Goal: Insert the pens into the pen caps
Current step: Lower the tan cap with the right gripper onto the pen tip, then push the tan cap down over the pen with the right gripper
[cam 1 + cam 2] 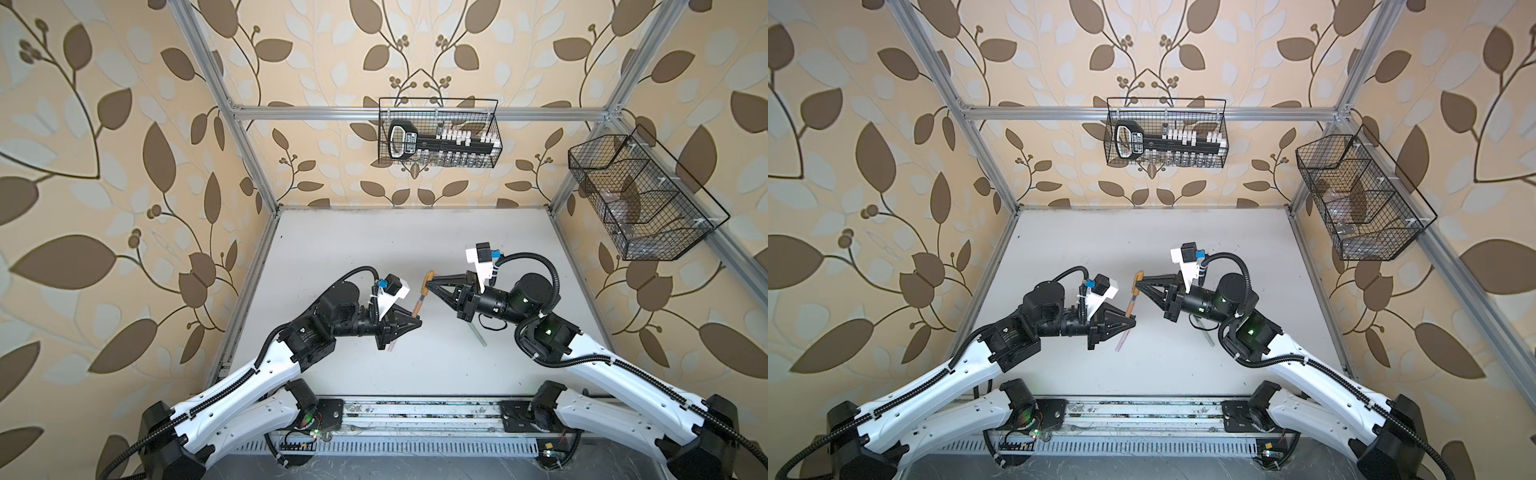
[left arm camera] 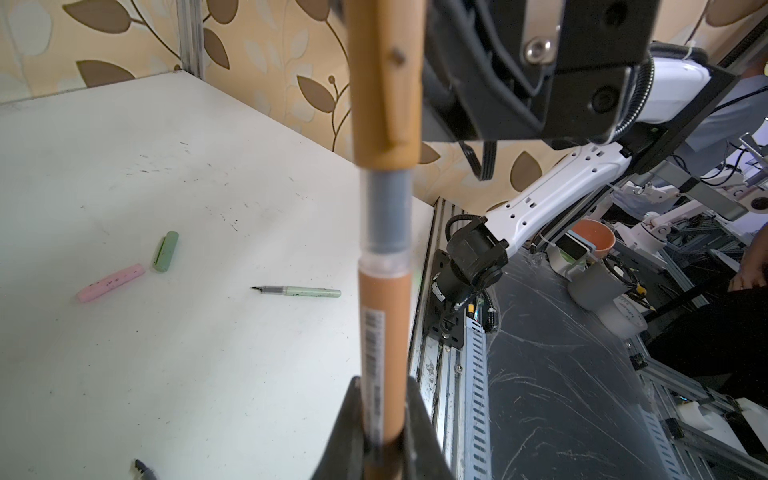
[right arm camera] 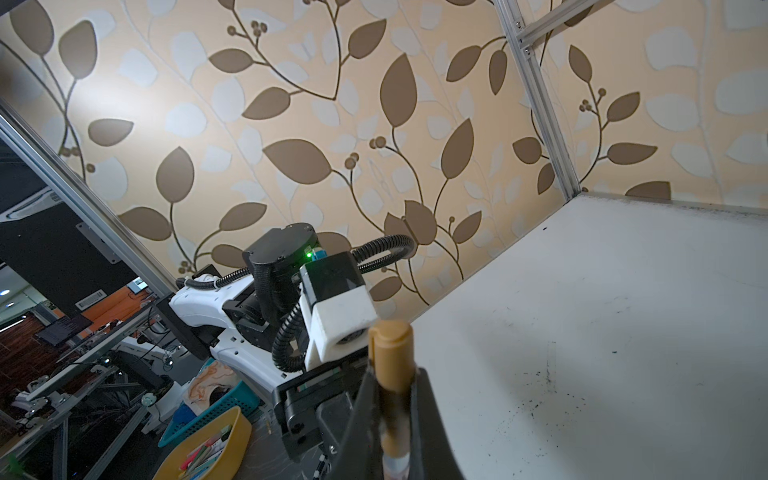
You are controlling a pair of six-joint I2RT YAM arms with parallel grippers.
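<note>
Nearest the front edge of the tabletop point(image 1: 353, 257), two uncapped pens are lying flat. The pink pen point(image 1: 392, 345) is partly covered by the left arm's wrist, left of the middle. The green pen point(image 1: 478, 334) is partly covered by the right arm, right of the middle.

Just beyond the pink pen, the brown pen point(image 2: 384, 332) is being clenched low on its barrel by the left fingers point(image 2: 347, 428) and is being held above the tabletop. In both top views its long axis is running away from the front edge, leaning slightly to the right, with the writing end at the far end.

That far end is being covered by the brown cap point(image 3: 392, 353), which is being gripped by the right fingers point(image 3: 430, 419) reaching in from the right. A clear collar with a grey core is being left exposed between the cap's mouth and the brown barrel, so the cap is judged to be entered but not pressed home. The coming move is judged to be an opening of the right fingers, the cap being let go.

The pink cap point(image 2: 111, 282) and the green cap point(image 2: 166, 251) are being shown only in the left wrist view, just beside each other. Their place on the tabletop cannot be fixed.
</note>
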